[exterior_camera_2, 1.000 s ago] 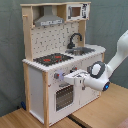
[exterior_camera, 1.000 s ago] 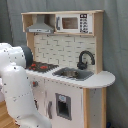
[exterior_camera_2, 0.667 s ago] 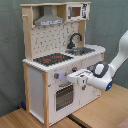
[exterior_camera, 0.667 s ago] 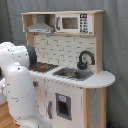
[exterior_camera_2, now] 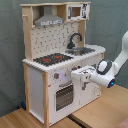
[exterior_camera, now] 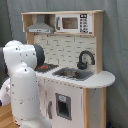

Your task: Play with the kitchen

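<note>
Although the finger state cannot be told, the gripper (exterior_camera_2: 80,76) is seen held level against the front of the kitchen (exterior_camera_2: 52,80), just below the hob (exterior_camera_2: 52,59) and above the oven door (exterior_camera_2: 64,96).

In the second exterior view the arm's white wrist (exterior_camera_2: 106,70) has slid toward the second exterior view's right, bringing the tool (exterior_camera_2: 79,76) along the front of the kitchen (exterior_camera_2: 37,82). In the first exterior view the arm (exterior_camera: 22,85) has shifted toward the first exterior view's right, covering more of the hob (exterior_camera: 48,66).
</note>
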Controlling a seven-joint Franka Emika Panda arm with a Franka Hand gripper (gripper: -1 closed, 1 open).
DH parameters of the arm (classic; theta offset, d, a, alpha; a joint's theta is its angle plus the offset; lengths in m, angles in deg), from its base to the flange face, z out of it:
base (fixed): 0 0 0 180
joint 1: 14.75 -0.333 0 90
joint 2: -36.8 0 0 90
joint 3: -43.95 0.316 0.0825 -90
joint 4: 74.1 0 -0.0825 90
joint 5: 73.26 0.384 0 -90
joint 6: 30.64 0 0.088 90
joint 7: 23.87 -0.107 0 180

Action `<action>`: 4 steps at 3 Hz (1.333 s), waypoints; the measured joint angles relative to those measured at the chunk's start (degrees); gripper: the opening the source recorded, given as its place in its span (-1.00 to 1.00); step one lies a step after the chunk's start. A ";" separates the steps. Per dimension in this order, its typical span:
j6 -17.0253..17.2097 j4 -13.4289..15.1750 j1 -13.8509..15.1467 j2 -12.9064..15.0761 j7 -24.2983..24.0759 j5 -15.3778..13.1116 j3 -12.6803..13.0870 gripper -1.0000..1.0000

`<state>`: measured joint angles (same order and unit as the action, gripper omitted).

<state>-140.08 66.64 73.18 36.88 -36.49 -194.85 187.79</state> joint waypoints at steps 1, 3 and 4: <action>-4.62 1.16 0.48 0.02 -0.01 -0.68 -3.51 1.00; -6.77 -0.20 0.47 0.01 -0.01 -2.31 -4.35 -1.00; -7.00 -0.05 0.54 0.35 -5.23 -1.90 -4.62 -1.00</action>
<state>-147.08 66.59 73.72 37.24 -41.72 -196.76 183.16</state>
